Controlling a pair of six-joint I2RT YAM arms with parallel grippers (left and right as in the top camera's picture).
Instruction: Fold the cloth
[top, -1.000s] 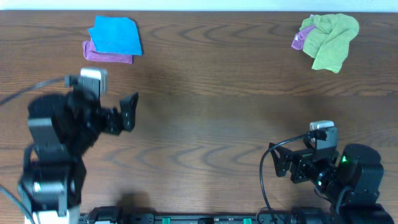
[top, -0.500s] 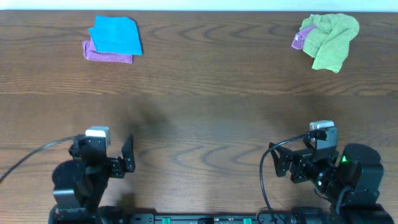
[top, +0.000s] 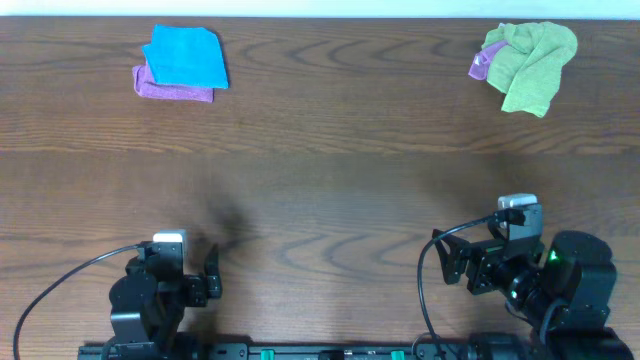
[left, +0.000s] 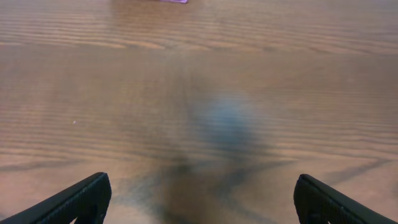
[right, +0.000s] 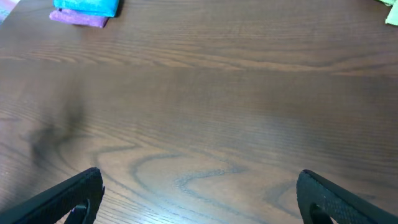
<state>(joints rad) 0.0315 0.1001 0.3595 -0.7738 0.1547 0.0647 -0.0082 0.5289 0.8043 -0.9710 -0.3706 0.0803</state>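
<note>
The sky-blue cloth lies as a compact flat shape at the far left of the table, resting on a purple cloth. The right wrist view catches the blue cloth at its top left corner. My left gripper sits low at the near left edge, far from the cloth, open with only bare wood between its fingers. My right gripper is parked at the near right edge, open too, its fingers spread wide over bare table.
A crumpled lime-green cloth lies at the far right with a bit of purple cloth under its left side. The brown wooden table stretches between the arms and the cloths. Black cables trail from both arms.
The left arm has drawn back from the middle left of the table down to the near edge. The right arm and the cloths have not moved.
</note>
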